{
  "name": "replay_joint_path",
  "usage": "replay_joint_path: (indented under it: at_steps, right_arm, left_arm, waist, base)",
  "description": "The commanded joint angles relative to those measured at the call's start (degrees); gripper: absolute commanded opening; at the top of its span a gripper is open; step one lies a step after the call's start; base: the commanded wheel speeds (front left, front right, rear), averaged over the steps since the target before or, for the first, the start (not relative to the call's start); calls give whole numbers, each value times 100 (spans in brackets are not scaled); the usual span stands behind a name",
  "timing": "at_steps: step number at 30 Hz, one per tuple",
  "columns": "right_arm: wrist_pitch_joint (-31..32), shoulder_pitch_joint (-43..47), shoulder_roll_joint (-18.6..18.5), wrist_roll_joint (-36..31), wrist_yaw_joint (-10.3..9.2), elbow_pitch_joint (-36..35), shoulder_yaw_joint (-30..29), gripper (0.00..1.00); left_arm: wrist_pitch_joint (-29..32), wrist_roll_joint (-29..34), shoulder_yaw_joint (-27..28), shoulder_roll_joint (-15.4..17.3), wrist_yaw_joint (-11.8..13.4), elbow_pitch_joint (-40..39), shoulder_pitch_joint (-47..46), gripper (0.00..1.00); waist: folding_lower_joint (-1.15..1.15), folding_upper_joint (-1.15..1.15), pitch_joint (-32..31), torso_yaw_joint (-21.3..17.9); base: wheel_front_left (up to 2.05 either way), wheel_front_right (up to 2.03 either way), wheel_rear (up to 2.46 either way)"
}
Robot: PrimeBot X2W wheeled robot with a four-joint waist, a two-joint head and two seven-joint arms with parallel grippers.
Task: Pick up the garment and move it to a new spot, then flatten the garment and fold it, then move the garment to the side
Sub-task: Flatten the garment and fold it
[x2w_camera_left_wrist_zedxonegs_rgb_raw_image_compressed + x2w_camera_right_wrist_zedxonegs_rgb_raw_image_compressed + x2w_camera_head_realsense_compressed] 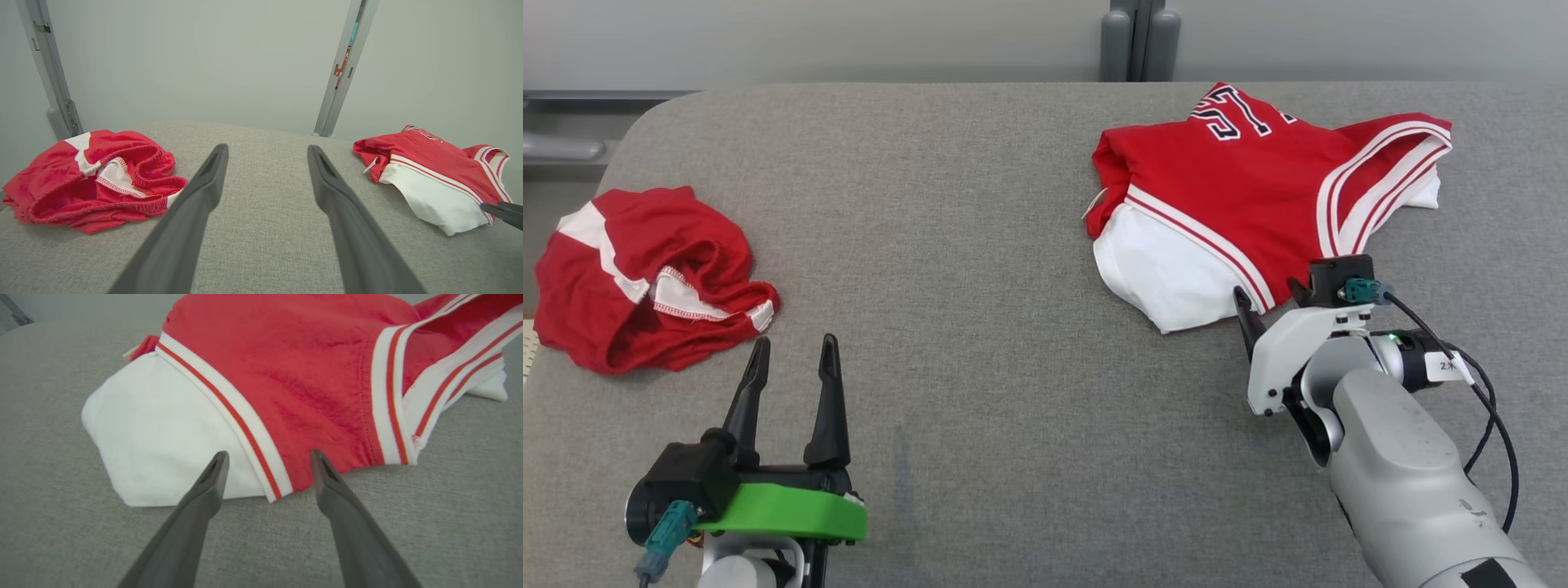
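Just short of the near edge of the red-and-white basketball jersey (pixel 1241 188), the right gripper (pixel 268 457) hovers with its jaws spread wide and nothing between them. Seen along its fingers, the jersey lies straight ahead. One tip sits over the white underlayer and the other over the red panel, with the striped trim running between them down to the near corner. Whether the tips touch the cloth I cannot tell.

The jersey lies rumpled and doubled over itself on the grey padded table (pixel 980 245). Its long axis runs across the robot's front, with the numbered part on the far side and the striped armhole to the right.

The left gripper (pixel 795 347) is well to the left of the jersey, likewise released and empty, pointing over bare table. That makes the right arm clearly the nearer one. Farther left of the jersey, well apart from it, lies a crumpled pair of red shorts (pixel 645 278). Nothing stands between the right jaws and the jersey's edge. The risk, I judge, is pinching only the top layer.
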Motion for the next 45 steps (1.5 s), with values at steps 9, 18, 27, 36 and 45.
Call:
replay_joint_path:
  at_steps: [9, 18, 27, 36, 45]
  right_arm:
    - [392, -106, -12, -574, -8, 260, -471, 100]
    - [246, -327, -12, -435, -8, 511, -655, 100]
    - [-96, -514, -13, -347, -8, 902, -609, 0]
    - [-523, -200, -14, -615, -8, 732, -1047, 0]
    - [680, 912, -32, -1263, -8, -1684, -1582, 0]
  left_arm:
    - [-3, -14, -71, -2, -16, 44, -118, 100]
    - [-3, -16, -132, -4, -19, 81, -164, 100]
    - [-3, -36, -145, 60, -20, 122, -168, 100]
    - [-3, -33, -24, 82, -18, 97, -10, 100]
    - [-3, -2, 129, 75, 26, -24, 189, 100]
  waist:
    - [0, 0, 131, 162]
    - [0, 0, 193, 231]
    - [0, 0, 163, 247]
    - [0, 0, -35, 54]
    - [0, 0, -187, -440]
  base:
    - [0, 0, 0]
    - [0, 0, 0]
    - [0, 0, 0]
    - [0, 0, 0]
    - [0, 0, 0]
